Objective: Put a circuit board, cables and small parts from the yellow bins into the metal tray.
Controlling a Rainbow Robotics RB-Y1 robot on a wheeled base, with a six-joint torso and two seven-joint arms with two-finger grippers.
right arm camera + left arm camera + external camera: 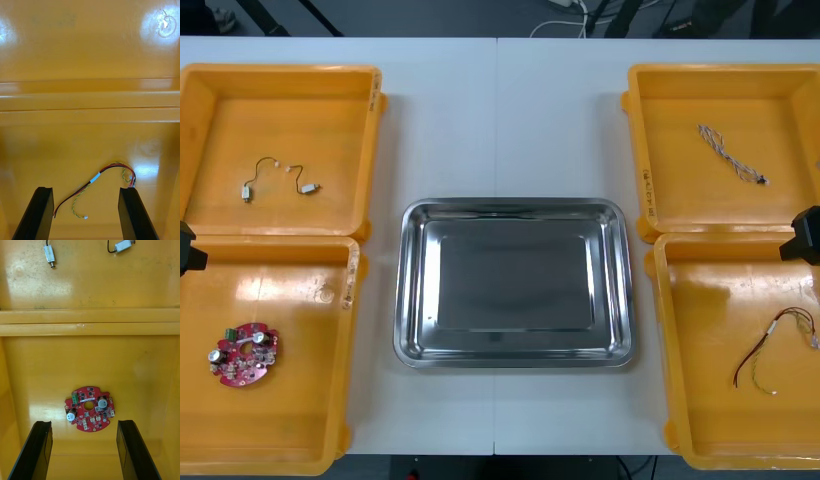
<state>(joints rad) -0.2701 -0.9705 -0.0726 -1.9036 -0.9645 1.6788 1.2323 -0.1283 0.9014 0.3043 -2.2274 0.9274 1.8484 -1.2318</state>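
The left gripper (86, 452) hangs wide open over the near left yellow bin (290, 410), the round red circuit board (89, 408) lying flat just beyond its fingers. The right gripper (87, 215), equally wide, hovers over the red and yellow cable (101, 178), whose long axis seems to run diagonally across the near right bin (715, 330)

Round red circuit board (244, 353) flat in near-left yellow bin (290, 420), red-and-yellow cable (758, 348) in near-right bin (720, 420), shiny metal tray (510, 208) between
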